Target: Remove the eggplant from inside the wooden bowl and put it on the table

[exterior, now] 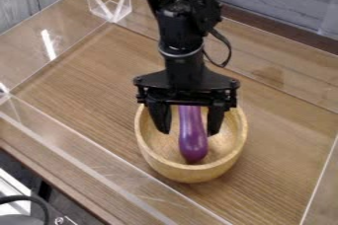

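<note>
Camera view: purple toy eggplant [195, 142] lies inside the light tan wooden bowl [191, 170], below and between the black gripper's [188, 128] fingertips as seen here; its long axis runs roughly up-down in frame, rounded wide end toward the bowl's near wall, upper end close under the gripper body; jaws stand wide apart, one finger to each side of the eggplant, nothing clamped; whether either finger touches the eggplant or bowl, can't tell from this angle.

Bowl sits on the brown wood-grain tabletop [271, 135], directly below the jaws; its far rim is partly hidden behind the gripper; black robot arm [183, 22] comes down from the top of frame, roughly upright above the jaws; dark cable [226, 51] loops beside the arm; clear acrylic wall [99, 175] borders the tabletop, off past the bowl from the jaws, toward the lower left of frame.
</note>
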Robot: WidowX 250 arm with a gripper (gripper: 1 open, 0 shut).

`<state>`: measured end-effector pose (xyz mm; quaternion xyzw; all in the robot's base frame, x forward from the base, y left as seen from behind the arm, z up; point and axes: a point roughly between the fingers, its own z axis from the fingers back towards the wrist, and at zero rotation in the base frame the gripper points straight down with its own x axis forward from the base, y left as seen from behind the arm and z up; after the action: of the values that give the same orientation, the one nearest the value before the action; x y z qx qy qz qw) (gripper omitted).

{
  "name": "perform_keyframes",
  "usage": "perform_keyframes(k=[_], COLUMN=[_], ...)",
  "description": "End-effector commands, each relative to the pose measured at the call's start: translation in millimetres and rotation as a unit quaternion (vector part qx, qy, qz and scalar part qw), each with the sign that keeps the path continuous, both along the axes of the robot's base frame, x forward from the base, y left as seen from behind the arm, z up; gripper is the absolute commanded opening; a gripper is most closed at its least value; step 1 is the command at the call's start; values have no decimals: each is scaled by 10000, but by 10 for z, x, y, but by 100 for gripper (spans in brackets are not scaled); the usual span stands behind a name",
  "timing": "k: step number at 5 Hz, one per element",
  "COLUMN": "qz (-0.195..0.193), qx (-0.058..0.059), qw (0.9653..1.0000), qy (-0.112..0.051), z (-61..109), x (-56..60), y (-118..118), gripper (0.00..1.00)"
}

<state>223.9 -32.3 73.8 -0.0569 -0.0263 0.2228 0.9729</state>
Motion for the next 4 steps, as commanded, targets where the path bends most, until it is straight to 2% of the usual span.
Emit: perform_keyframes(k=[1, 2, 3, 4], qz=[172, 14, -130, 219], qx=[33, 64, 51, 58], qw=[9996, 9998, 9997, 9996], qy=[-213, -193, -192, -170], z=[102, -19, -94, -106], x=[116, 140, 157, 141], y=[-59, -86, -93, -82], gripper=[0, 100, 100, 100])
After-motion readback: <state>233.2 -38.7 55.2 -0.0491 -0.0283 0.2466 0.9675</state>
